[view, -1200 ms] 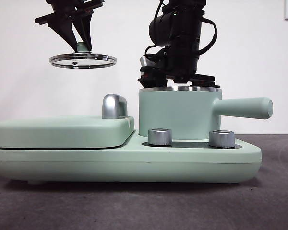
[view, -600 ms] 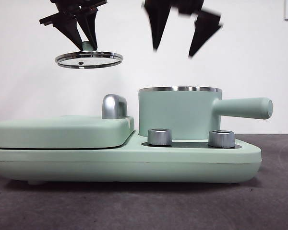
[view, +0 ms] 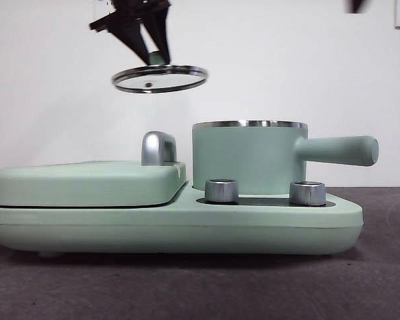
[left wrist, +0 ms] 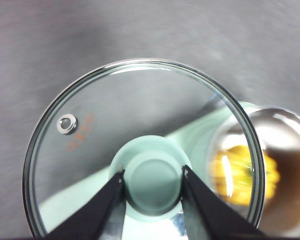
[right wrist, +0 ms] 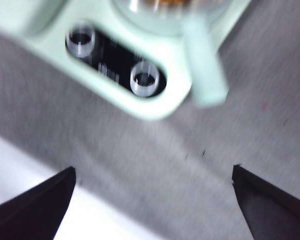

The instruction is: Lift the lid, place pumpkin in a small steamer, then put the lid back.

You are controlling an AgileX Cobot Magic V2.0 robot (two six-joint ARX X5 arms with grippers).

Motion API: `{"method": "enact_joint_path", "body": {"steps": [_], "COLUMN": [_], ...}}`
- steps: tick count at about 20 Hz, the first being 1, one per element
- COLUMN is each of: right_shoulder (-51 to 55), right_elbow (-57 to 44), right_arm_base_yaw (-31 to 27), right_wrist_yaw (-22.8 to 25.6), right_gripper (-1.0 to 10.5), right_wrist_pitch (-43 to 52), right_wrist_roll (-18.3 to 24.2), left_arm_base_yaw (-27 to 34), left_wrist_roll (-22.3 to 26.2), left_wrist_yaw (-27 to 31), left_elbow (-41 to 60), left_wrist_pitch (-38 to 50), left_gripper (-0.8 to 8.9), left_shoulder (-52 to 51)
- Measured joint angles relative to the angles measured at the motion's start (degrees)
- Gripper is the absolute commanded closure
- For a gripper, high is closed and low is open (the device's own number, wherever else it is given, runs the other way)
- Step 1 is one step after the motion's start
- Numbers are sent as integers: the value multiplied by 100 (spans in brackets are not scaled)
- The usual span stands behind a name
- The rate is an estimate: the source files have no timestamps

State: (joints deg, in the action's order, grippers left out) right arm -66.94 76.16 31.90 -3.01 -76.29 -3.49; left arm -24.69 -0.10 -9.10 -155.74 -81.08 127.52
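Grey tabletop [view: 380, 280] (white wall [view: 307, 60] behind)

the front view sits low, near table height, looking level and close at the small steamer [view: 250, 157]. the left wrist view looks straight down through the lid [left wrist: 142, 150], very near it. the right wrist view looks down from higher, blurred. all three share the small steamer [right wrist: 202, 62].

Dark grey surface [view: 380, 280]. Mint-green cooker base [view: 173, 230] rests directly on it, flat, near front edge.
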Motion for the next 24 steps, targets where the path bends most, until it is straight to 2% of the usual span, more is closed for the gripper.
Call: {"method": "enact_joint_path", "body": {"steps": [4,9,16,24], "right_shoulder": [1556,3215,4568,4745], "right_elbow": [-1611,-2826,-2994,-2992], "right_arm_base_yaw": [46,46,46,46], "right_wrist_yaw": [0,17,284,306], "right_gripper": [451,451,451,451], "right_wrist_pitch": [1191,1722,1696,1635], "right_wrist_roll": [-372,-758,-1073,-1196], "left_arm_base_yaw": [-518,-968,-1532,-1600], "left_wrist_roll": [-55,-92,-96,-81], "left_wrist_yaw": [-7,-7,74,216], "left_elbow": [0,2,107,514], "left_wrist_pitch": [0,-4,-4,-7], "left_gripper": [807,806,806,806], "left_shoulder": [-2,-2,-2,-2]}}
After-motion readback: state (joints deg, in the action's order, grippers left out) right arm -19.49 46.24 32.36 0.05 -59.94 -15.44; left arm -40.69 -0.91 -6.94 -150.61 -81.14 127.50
